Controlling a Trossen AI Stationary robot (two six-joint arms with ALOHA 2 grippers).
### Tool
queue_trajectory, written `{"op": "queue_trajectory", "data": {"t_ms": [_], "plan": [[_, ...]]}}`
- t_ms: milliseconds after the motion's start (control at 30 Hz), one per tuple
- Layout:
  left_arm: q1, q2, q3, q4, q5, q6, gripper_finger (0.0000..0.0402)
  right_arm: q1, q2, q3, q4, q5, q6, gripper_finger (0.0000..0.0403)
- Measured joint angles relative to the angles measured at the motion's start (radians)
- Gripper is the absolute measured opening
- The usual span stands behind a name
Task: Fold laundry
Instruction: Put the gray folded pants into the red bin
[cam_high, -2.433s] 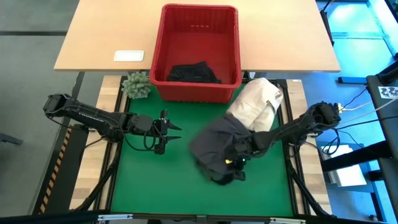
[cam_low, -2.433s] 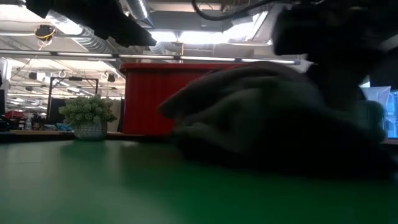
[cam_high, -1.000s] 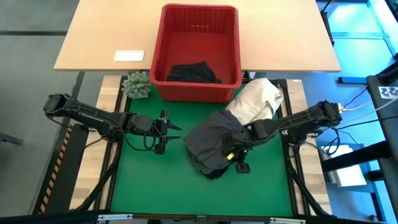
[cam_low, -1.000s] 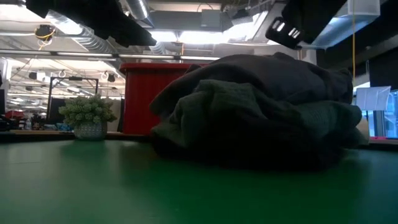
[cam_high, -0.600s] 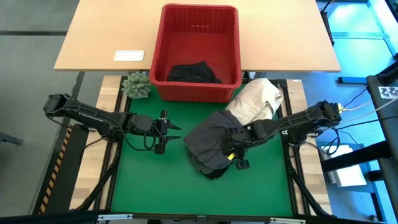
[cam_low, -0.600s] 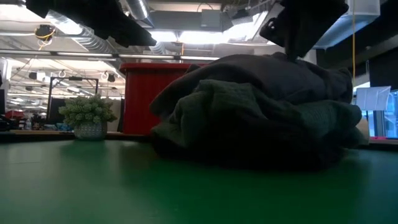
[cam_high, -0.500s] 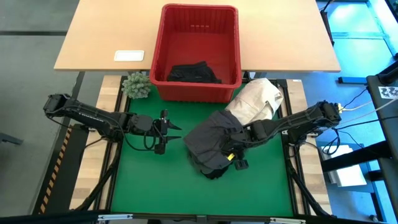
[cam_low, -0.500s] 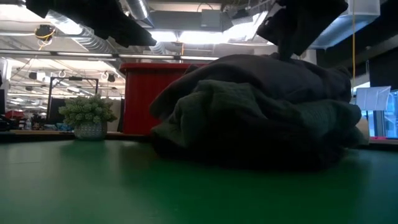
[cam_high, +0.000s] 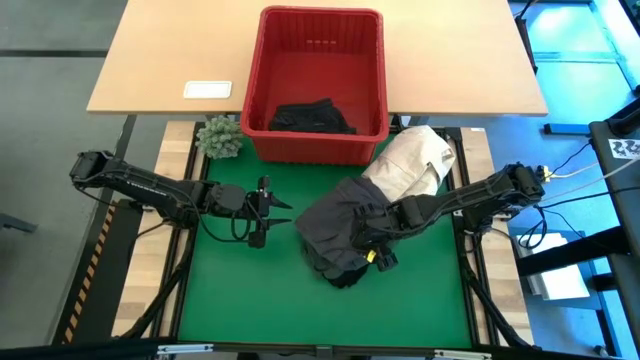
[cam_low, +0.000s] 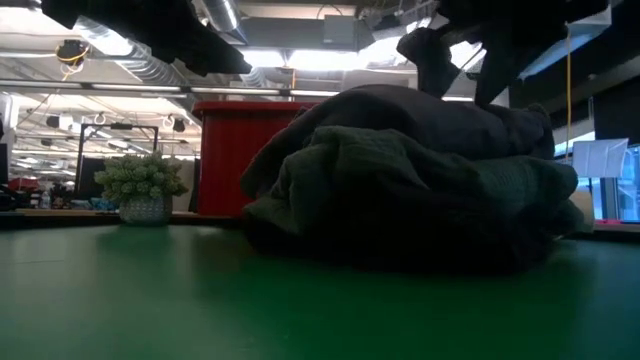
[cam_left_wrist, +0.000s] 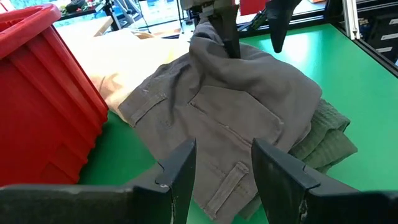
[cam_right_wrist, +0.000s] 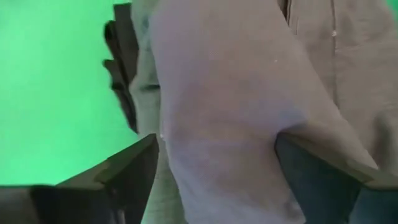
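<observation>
Hovering over unlabelled dark laundry (cam_high: 340, 232), right hand (cam_high: 372, 250) spread.

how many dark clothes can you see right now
4. A black garment lies in the red basket. On the green mat, grey trousers lie over a dark green garment and a black one. More may be hidden underneath.

Four dark garments (cam_high: 340, 235), one red basket (cam_high: 318, 80), one cream cloth heap (cam_high: 412, 160).

Grey floor (cam_high: 50, 180); wooden table (cam_high: 450, 60) behind
</observation>
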Motion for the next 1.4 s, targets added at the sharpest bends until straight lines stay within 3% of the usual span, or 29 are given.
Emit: {"op": "queue_trajectory", "data": {"t_ms": [200, 400, 600, 833, 1200, 1300, 1400], "plan": [[0.000, 0.000, 0.000, 0.000, -0.012, 0.000, 0.0149, 0.000, 0.000, 0.045, -0.042, 0.053, -0.048, 0.0350], [0.000, 0.000, 0.000, 0.000, -0.037, 0.000, 0.0149, 0.020, -0.001, 0.096, -0.081, 0.123, -0.055, 0.0351], [0.000, 0.000, 0.000, 0.000, -0.046, 0.000, 0.0149, 0.053, 0.012, 0.060, -0.086, 0.181, -0.078, 0.0351], [0.000, 0.000, 0.000, -0.001, -0.051, -0.019, 0.0149, 0.052, 0.105, 0.059, -0.101, 0.127, -0.052, 0.0351], [0.000, 0.000, 0.000, -0.008, -0.051, -0.025, 0.0149, 0.098, 0.161, 0.058, -0.097, 0.167, 0.013, 0.0351], [0.000, 0.000, 0.000, -0.008, -0.051, -0.025, 0.0149, 0.099, 0.162, 0.058, -0.094, 0.201, 0.082, 0.0343], [0.000, 0.000, 0.000, -0.008, -0.052, -0.025, 0.0149, 0.098, 0.173, 0.058, -0.085, 0.236, 0.098, 0.0308]]}}
